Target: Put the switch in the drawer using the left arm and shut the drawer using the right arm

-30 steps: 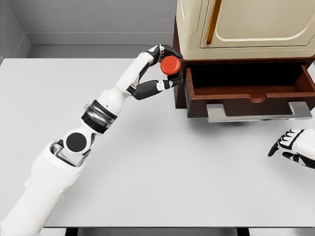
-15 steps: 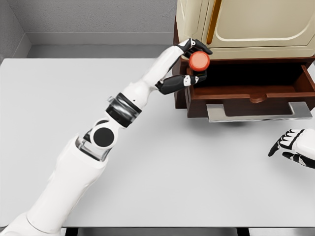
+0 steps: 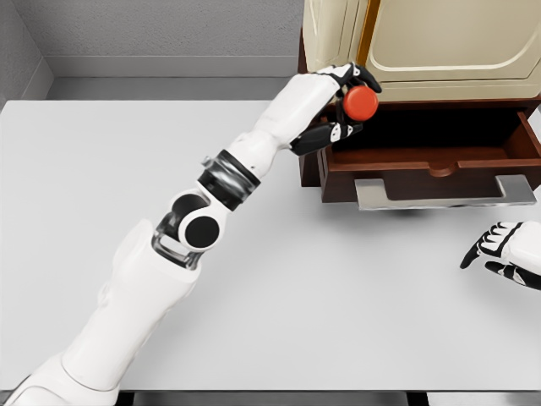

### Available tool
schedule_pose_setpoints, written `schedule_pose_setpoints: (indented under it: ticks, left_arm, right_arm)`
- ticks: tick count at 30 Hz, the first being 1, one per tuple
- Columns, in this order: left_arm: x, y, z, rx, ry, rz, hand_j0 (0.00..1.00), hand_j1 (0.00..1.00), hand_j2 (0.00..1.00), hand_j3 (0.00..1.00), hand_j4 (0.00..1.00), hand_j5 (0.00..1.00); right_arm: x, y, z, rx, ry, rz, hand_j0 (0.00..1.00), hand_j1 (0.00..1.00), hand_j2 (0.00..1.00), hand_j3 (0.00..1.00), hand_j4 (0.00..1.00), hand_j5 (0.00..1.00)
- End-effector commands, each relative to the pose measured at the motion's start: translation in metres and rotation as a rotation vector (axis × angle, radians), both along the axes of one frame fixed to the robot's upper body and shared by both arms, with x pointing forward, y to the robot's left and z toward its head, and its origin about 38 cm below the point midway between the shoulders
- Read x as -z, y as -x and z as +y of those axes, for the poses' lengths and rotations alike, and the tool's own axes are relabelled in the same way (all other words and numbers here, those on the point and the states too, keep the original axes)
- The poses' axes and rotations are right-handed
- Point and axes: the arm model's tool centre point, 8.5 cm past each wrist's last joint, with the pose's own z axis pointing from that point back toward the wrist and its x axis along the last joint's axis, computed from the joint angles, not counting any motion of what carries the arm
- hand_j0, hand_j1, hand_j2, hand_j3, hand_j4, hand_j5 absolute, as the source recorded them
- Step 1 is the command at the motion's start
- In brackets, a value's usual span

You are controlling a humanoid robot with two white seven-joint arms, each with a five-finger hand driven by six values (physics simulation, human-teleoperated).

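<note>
The switch (image 3: 361,102) is a round red button, held in my left hand (image 3: 353,100) with thumb and fingers closed around it. It hangs above the left end of the open dark wooden drawer (image 3: 431,156), just inside its left wall. The drawer stands pulled out from a brown cabinet, with a flat grey handle (image 3: 445,194) across its front. My right hand (image 3: 502,251) rests low over the table at the right edge, fingers loosely spread, holding nothing, in front of and right of the handle.
A cream cabinet (image 3: 423,46) with a door sits on top of the drawer unit, close above my left hand. The white table (image 3: 279,279) stretches in front. A grey wall runs behind it.
My left arm has stretched further right, carrying the red switch from beside the cabinet's left corner to over the drawer's left end. The right hand has not moved.
</note>
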Motion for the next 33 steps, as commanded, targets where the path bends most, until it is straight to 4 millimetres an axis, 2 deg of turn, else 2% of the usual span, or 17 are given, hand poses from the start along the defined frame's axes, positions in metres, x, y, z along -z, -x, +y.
schedule_pose_setpoints:
  ticks: [1,10,13,33]
  left_arm:
    - [0.001,0.003,-0.008,0.005,-0.027,-0.023,0.34,0.34,0.34,0.34,0.34,0.34]
    - [-0.001,0.009,-0.023,-0.021,-0.119,-0.117,0.34,0.34,0.34,0.34,0.34,0.34]
    - [-0.007,0.008,-0.024,-0.031,-0.137,-0.147,0.34,0.34,0.34,0.34,0.34,0.34]
    - [-0.005,0.010,-0.039,-0.076,-0.303,-0.286,0.34,0.34,0.34,0.34,0.34,0.34]
  right_arm:
    - [-0.001,0.000,0.000,0.001,-0.004,0.002,0.54,0.54,0.54,0.54,0.54,0.54]
    - [-0.001,0.000,0.000,0.001,-0.004,0.002,0.54,0.54,0.54,0.54,0.54,0.54]
    - [-0.001,0.000,0.000,0.001,-0.004,0.000,0.54,0.54,0.54,0.54,0.54,0.54]
    - [0.000,0.000,0.000,0.002,-0.006,0.000,0.53,0.53,0.53,0.53,0.53,0.53]
